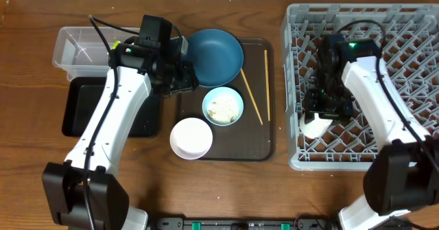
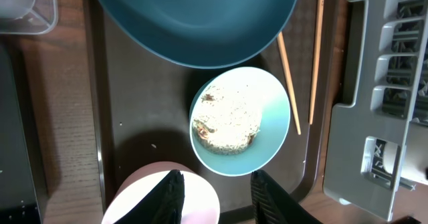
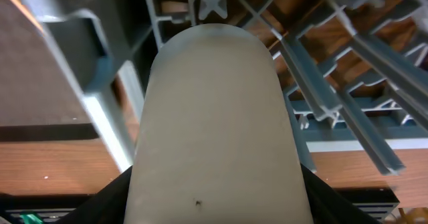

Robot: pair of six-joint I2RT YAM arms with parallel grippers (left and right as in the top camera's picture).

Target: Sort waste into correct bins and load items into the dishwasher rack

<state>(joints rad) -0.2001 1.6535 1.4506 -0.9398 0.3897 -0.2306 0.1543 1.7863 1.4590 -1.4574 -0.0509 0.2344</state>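
One small white cup (image 3: 214, 117) is clamped in the right gripper (image 1: 321, 117), low inside the one grey plastic lattice rack (image 1: 405, 31). The left gripper (image 2: 217, 197) hangs with its fingers apart and empty over a flat dark brown tray (image 1: 260, 144). The tray carries one dark blue round plate (image 1: 214, 55), one light blue bowl (image 1: 223, 106) of whitish rice scraps (image 2: 227, 120), one white bowl (image 1: 191, 138) and two thin wooden chopsticks (image 1: 251, 96).

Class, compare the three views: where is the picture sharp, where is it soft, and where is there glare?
Overhead: evenly lit and sharp, with glare streaks on the clear tub. Left wrist: the light blue bowl is crisp, while the left gripper's fingers at the bottom edge are dark and blurred. Right wrist: the small white cup fills the frame and looks soft-edged.
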